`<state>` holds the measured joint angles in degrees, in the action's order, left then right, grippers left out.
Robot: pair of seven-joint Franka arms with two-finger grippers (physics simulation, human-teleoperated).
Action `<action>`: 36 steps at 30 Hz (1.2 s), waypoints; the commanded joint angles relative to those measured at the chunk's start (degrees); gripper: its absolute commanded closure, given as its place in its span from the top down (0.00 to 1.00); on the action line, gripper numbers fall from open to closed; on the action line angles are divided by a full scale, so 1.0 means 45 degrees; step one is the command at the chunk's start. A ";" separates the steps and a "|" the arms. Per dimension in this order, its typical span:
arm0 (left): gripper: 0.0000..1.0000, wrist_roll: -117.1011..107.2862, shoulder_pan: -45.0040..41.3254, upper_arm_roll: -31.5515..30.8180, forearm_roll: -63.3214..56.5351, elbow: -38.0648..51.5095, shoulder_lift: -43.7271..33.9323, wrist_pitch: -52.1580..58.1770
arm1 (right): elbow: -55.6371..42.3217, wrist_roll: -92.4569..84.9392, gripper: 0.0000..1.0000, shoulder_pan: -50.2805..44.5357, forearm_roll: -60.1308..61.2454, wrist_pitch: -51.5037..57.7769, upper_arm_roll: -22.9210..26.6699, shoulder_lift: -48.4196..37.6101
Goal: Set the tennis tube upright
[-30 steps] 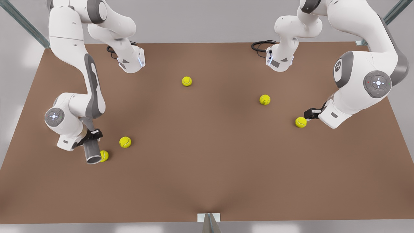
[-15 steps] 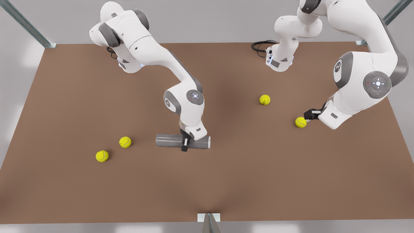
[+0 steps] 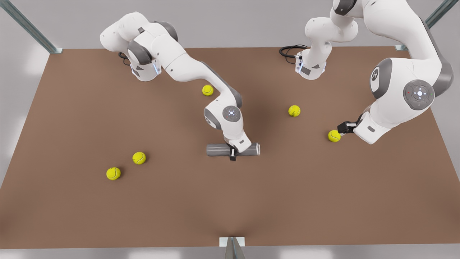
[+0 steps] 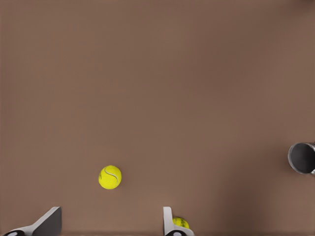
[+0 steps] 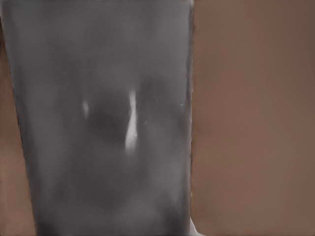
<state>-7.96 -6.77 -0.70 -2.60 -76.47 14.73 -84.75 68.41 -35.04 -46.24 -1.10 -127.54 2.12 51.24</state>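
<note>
**Tennis tube (image 3: 217,149) lying level near the tabletop's (image 3: 230,208) centre, pinched mid-length by your right gripper (image 3: 233,156).**

From the front view you get the tube side-on, running from 9 to 3 o'clock and not upright. The right wrist view gives you its grey wall (image 5: 103,123) up close, with its jaws pressed onto it. Your left gripper (image 3: 340,133) waits at the tube's 3 o'clock, well apart. In the left wrist view its fingers (image 4: 170,223) are spread, a tennis ball (image 4: 181,222) sits just beside one of them, and the tube's dark open end (image 4: 301,158) faces you farther off. Whether that finger touches the ball, you cannot tell.
</note>
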 commanded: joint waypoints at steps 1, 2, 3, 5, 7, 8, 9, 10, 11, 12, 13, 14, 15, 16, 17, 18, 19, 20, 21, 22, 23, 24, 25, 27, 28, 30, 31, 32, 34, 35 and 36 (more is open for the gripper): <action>1.00 -0.0049 0.0000 -0.0001 -0.0008 0.0000 -0.0012 0.0006 | -0.0007 0.4077 0.63 0.0002 0.1045 -0.0192 0.0017 0.0175; 1.00 -0.0049 0.0000 -0.0001 -0.0008 0.0000 -0.0012 0.0006 | -0.0007 0.4018 0.63 0.0002 0.1064 -0.0231 0.0017 0.0369; 1.00 -0.0049 0.0000 -0.0001 -0.0008 0.0000 -0.0012 0.0006 | -0.0007 0.3999 0.63 0.0002 0.1103 -0.0270 0.0017 0.0565; 1.00 -0.0068 0.0000 -0.0001 -0.0008 0.0000 0.0008 0.0006 | -0.0007 0.3979 0.63 0.0002 0.1142 -0.0270 0.0017 0.0683; 1.00 -0.0068 0.0000 -0.0001 -0.0008 0.0000 0.0008 0.0006 | -0.0045 0.3881 0.63 0.0002 0.1142 -0.0290 -0.0002 0.0858; 1.00 -0.0068 0.0000 -0.0001 -0.0008 0.0000 0.0008 0.0006 | -0.0065 0.3628 0.63 -0.0095 0.1142 -0.0309 -0.0002 0.0897; 1.00 -0.0068 0.0000 -0.0001 -0.0008 0.0000 0.0008 0.0005 | -0.0085 0.3549 0.63 -0.0095 0.1142 -0.0329 -0.0002 0.0936; 1.00 -0.0068 0.0000 -0.0001 -0.0008 0.0000 0.0008 0.0005 | -0.0123 0.3258 0.63 -0.0153 0.1142 -0.0407 -0.0002 0.0995; 1.00 -0.0087 0.0000 -0.0001 -0.0008 0.0000 0.0008 -0.0014 | -0.0182 0.2691 0.63 -0.0173 0.1103 -0.0427 0.0017 0.1054; 1.00 -0.0088 -0.0019 -0.0001 -0.0008 0.0019 0.0008 -0.0014 | -0.0182 0.1443 0.63 -0.0173 0.1084 -0.0485 0.0017 0.1015; 1.00 -0.0088 -0.0039 -0.0001 -0.0028 0.0000 0.0047 -0.0053 | -0.0182 0.0952 0.63 -0.0173 0.0966 -0.0465 0.0017 0.0976; 1.00 -0.0088 -0.0039 -0.0001 -0.0028 0.0020 0.0086 -0.0053 | -0.0182 0.0269 0.63 -0.0173 0.0927 -0.0466 0.0037 0.0976; 1.00 -0.0088 -0.0039 -0.0001 -0.0028 0.0020 0.0067 -0.0053 | -0.0182 -0.0707 0.63 -0.0193 0.0850 -0.0368 0.0057 0.0956; 1.00 -0.0088 -0.0039 -0.0001 -0.0008 0.0020 0.0067 -0.0053 | -0.0182 -0.1255 0.63 -0.0251 0.0421 -0.0329 0.0056 0.0937; 1.00 -0.0127 -0.0058 -0.0001 -0.0008 0.0020 0.0047 -0.0053 | -0.0182 -0.1431 0.63 -0.0271 0.0205 -0.0329 0.0037 0.0937; 1.00 -0.0127 -0.0078 -0.0001 -0.0008 0.0020 0.0047 -0.0053 | -0.0163 -0.1626 0.63 -0.0271 0.0185 -0.0329 0.0057 0.0976; 1.00 -0.0127 -0.0097 -0.0001 -0.0008 0.0020 0.0067 -0.0053 | -0.0124 -0.1685 0.63 -0.0271 -0.0146 -0.0329 0.0057 0.0995; 1.00 -0.0127 -0.0097 -0.0001 -0.0008 0.0020 0.0067 -0.0053 | -0.0085 -0.1705 0.63 -0.0271 -0.0303 -0.0309 0.0057 0.0995; 1.00 -0.0127 -0.0097 -0.0001 -0.0028 0.0020 0.0066 -0.0053 | -0.0085 -0.1763 0.63 -0.0271 -0.0323 -0.0309 0.0037 0.0995; 1.00 -0.0127 -0.0097 -0.0001 -0.0008 0.0020 0.0047 -0.0053 | -0.0046 -0.2056 0.63 -0.0271 -0.0323 -0.0309 0.0037 0.1015; 1.00 -0.0127 -0.0156 -0.0001 -0.0028 0.0020 0.0066 -0.0053 | -0.0046 -0.2076 0.63 -0.0271 -0.0323 -0.0407 0.0037 0.1073; 1.00 -0.0127 -0.0156 -0.0001 -0.0028 0.0020 0.0047 -0.0053 | -0.0085 -0.2037 0.63 -0.0407 -0.0303 -0.0485 0.0037 0.1210; 1.00 -0.0146 -0.0156 -0.0001 -0.0028 0.0020 0.0066 -0.0053 | -0.0104 -0.2037 0.63 -0.0447 -0.0303 -0.0505 0.0037 0.1249; 1.00 -0.0361 -0.0175 -0.0001 -0.0008 0.0020 0.0067 -0.0053 | -0.0065 -0.2017 1.00 -0.0447 -0.0284 -0.0953 0.0037 0.1346; 1.00 -0.0380 -0.0175 -0.0001 -0.0008 0.0020 0.0067 -0.0053 | -0.0065 -0.2037 1.00 -0.0466 -0.0284 -0.1052 0.0037 0.1386; 1.00 -0.0400 -0.0175 -0.0001 -0.0008 0.0020 0.0067 -0.0053 | -0.0143 -0.2056 1.00 -0.0447 -0.0284 -0.1052 0.0037 0.1366; 1.00 -0.0420 -0.0175 -0.0001 -0.0008 0.0020 0.0067 -0.0053 | -0.0143 -0.2056 1.00 -0.0447 -0.0284 -0.1052 0.0017 0.1327; 1.00 -0.0420 -0.0175 -0.0001 -0.0008 0.0020 0.0067 -0.0053 | -0.0143 -0.2037 1.00 -0.0447 -0.0264 -0.1013 0.0017 0.1230; 1.00 -0.0907 -0.0195 -0.0020 0.0030 0.0020 0.0047 -0.0034 | -0.0124 -0.2037 1.00 -0.0427 -0.0264 -0.0857 0.0017 0.1015; 1.00 -0.1317 -0.0351 -0.0040 0.0031 0.0020 0.0028 -0.0033 | -0.0124 -0.2037 1.00 -0.0427 -0.0245 -0.0817 0.0017 0.0859; 1.00 -0.2174 -0.0507 -0.0040 0.0070 0.0020 0.0028 -0.0033 | -0.0104 -0.2017 1.00 -0.0408 -0.0245 -0.0798 -0.0002 0.0528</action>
<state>-10.11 -8.80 -0.83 -2.42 -76.40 14.93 -84.97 68.06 -39.65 -48.01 -2.31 -131.10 2.18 53.72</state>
